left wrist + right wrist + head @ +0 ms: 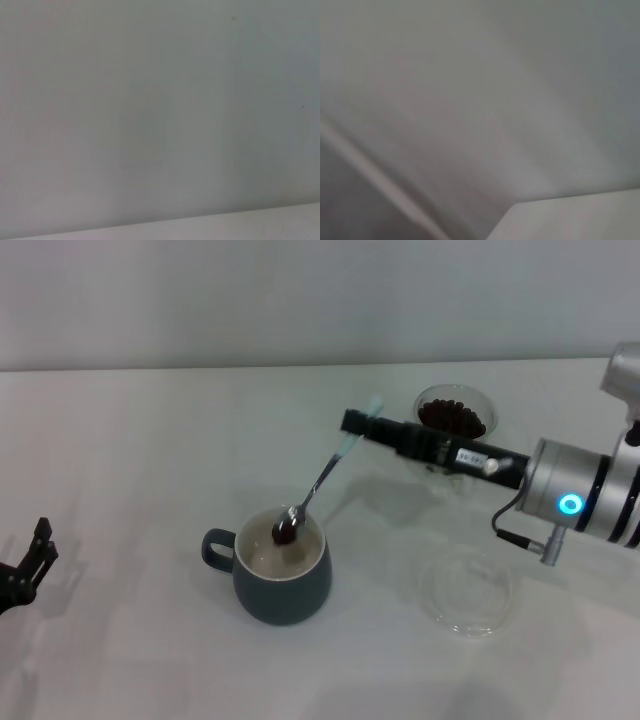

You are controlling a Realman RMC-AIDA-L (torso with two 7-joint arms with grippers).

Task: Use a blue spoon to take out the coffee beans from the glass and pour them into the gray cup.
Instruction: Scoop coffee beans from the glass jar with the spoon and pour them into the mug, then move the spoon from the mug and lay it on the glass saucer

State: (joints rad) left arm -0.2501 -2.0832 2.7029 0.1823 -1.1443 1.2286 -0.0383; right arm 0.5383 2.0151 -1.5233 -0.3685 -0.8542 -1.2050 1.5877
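Observation:
In the head view the gray cup (282, 577) stands near the table's middle, its handle pointing left and its inside cream-white. My right gripper (358, 424) reaches in from the right and is shut on the pale handle of the blue spoon (322, 478). The spoon slants down to the cup, and its bowl hangs just over the cup's mouth with dark coffee beans (286, 530) in it. Behind the right arm stands the glass (455, 420), holding more dark beans. My left gripper (38, 554) rests at the far left edge. Both wrist views show only blank grey surface.
A flat clear glass saucer (466, 592) lies on the white table (130, 470), to the right of the gray cup and below the right arm. A pale wall rises behind the table's far edge.

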